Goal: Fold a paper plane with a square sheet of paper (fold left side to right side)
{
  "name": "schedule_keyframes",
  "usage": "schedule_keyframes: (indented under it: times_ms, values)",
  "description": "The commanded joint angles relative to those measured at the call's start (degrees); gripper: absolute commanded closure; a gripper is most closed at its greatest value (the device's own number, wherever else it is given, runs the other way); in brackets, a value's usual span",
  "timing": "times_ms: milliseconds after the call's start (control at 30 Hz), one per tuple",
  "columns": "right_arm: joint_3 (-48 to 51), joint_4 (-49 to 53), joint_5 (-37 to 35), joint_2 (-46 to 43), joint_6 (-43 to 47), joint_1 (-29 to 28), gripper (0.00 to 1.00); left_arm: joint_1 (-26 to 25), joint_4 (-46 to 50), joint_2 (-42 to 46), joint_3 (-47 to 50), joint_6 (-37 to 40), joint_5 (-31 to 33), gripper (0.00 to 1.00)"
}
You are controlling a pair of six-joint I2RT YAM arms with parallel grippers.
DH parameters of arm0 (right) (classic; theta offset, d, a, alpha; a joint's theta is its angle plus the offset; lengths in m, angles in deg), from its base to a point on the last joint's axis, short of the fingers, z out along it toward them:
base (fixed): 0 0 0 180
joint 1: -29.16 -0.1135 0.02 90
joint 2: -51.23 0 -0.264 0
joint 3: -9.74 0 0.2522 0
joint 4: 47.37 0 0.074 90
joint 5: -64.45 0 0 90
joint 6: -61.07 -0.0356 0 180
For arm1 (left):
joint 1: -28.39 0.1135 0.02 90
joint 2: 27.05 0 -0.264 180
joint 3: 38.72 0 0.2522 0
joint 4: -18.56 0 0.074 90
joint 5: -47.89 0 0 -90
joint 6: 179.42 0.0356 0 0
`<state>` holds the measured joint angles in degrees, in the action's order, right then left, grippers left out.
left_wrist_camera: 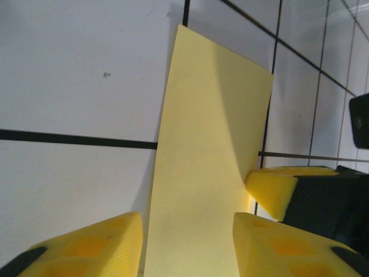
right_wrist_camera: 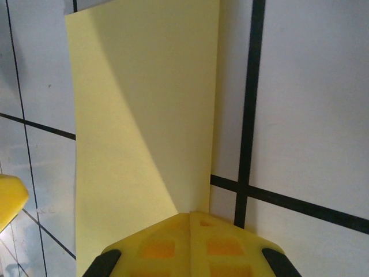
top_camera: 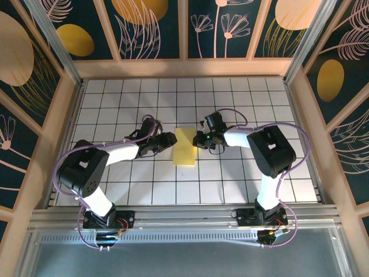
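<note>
One yellow square sheet of paper (top_camera: 184, 146), now a narrow doubled strip, lies mid-surface (top_camera: 230, 179) between the two arms. The left end effector (top_camera: 171, 138) stands part-open at its left edge, and the wrist view shows paper running between its fingers (left_wrist_camera: 86, 248). The right end effector (top_camera: 196, 140) is closed at the right edge; I can't tell whether it pinches the paper.

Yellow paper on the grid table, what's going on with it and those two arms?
The square sheet of paper lies mid-table and looks folded in half into a narrow strip. The left gripper is open at its left edge, with the paper running between its fingers. The right gripper is shut, its tip at the paper's right edge.
</note>
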<state>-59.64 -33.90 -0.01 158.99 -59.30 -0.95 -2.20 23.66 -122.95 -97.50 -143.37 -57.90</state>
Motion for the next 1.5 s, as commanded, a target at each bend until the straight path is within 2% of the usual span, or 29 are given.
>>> schedule_keyframes:
  times_ms: [0, 200, 400, 633, 800, 1133, 1333, 1467]
  values:
    - [0.96, 3.76, -1.43, 3.49, 2.95, 0.13, 1.00, -0.09, 2.29, -1.69, -1.39, 1.28, -1.62, 0.60]
    - [-0.50, 5.73, -2.42, 3.86, 5.40, 0.31, 1.00, -0.17, 2.78, -5.66, -2.89, 2.17, -4.34, 0.68]
    - [-0.78, 5.43, -2.25, 3.86, 5.32, 0.31, 1.00, -0.17, 2.16, -7.04, -2.83, 2.11, -4.15, 0.70]
    - [-0.79, 5.43, -2.34, 4.07, 5.33, 0.31, 1.00, -0.26, 1.37, -7.64, -2.59, 2.58, -7.00, 0.76]
    - [-0.95, 5.22, -2.18, 4.65, 5.41, 0.31, 1.00, -0.35, 1.10, -7.10, -2.44, 2.54, -8.81, 0.77]
    - [-0.86, 4.94, -1.72, 4.56, 5.41, 0.31, 1.00, -0.43, 1.17, -5.79, -2.28, 1.40, -7.76, 0.74]
    - [-0.66, 3.93, -1.76, 3.71, 5.15, 0.31, 1.00, -0.44, 1.85, -5.79, -2.62, 1.22, -7.32, 0.87]
    - [-0.53, 2.27, -2.07, 2.09, 5.06, 0.31, 0.88, -0.44, 2.09, -5.68, -2.40, 0.39, -7.32, 0.97]
